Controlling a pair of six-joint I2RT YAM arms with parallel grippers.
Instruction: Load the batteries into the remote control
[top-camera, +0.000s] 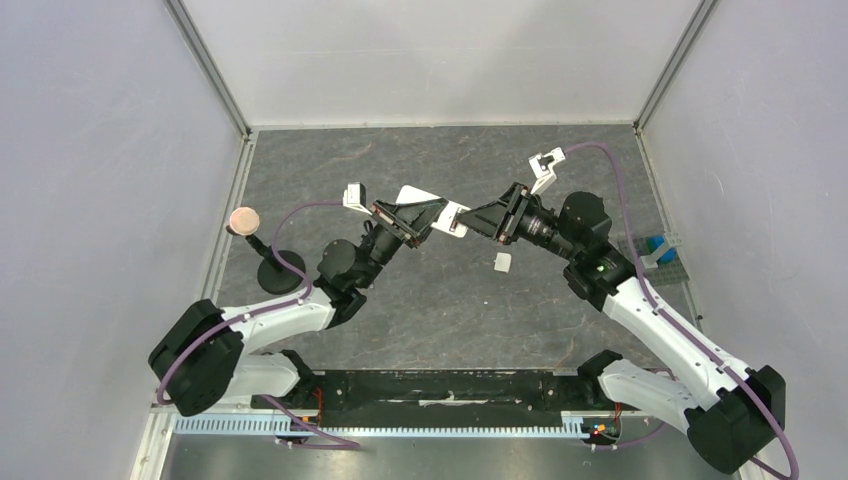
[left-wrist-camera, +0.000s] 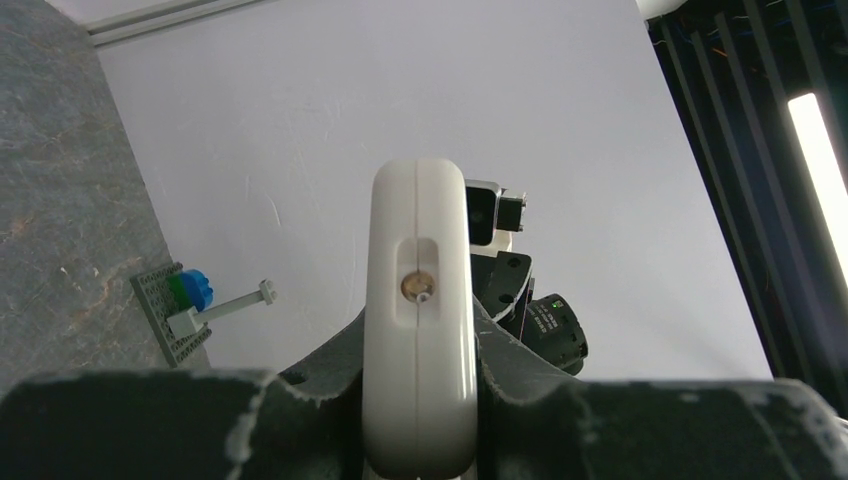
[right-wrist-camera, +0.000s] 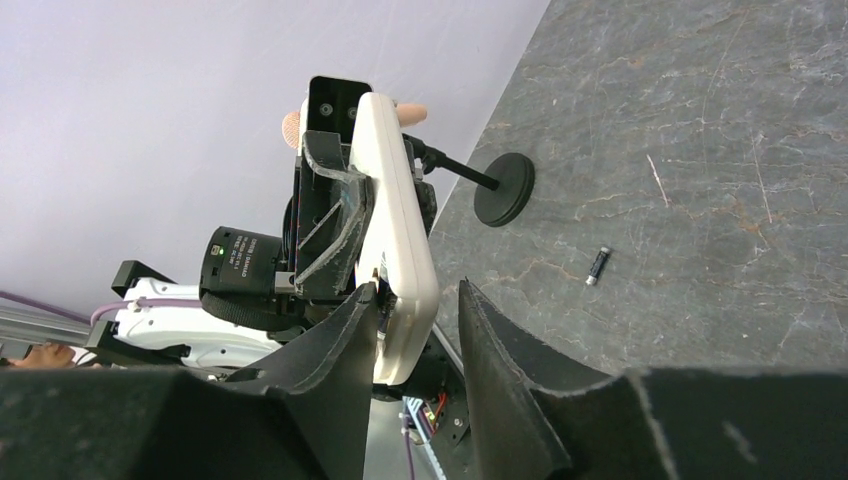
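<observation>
Clamping the remote control, the left pincer is closed tight. Right pincer straddles its end, jaws parted, not gripping.

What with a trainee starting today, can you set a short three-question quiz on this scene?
1. Which gripper clamps the remote?
2. True or false: the cover is fitted on the remote.
3. In the right wrist view, what lies loose on the table? A) a battery B) a screw C) a coin
Key: 1 the left gripper; 2 false, it lies on the table; 3 A.
</observation>
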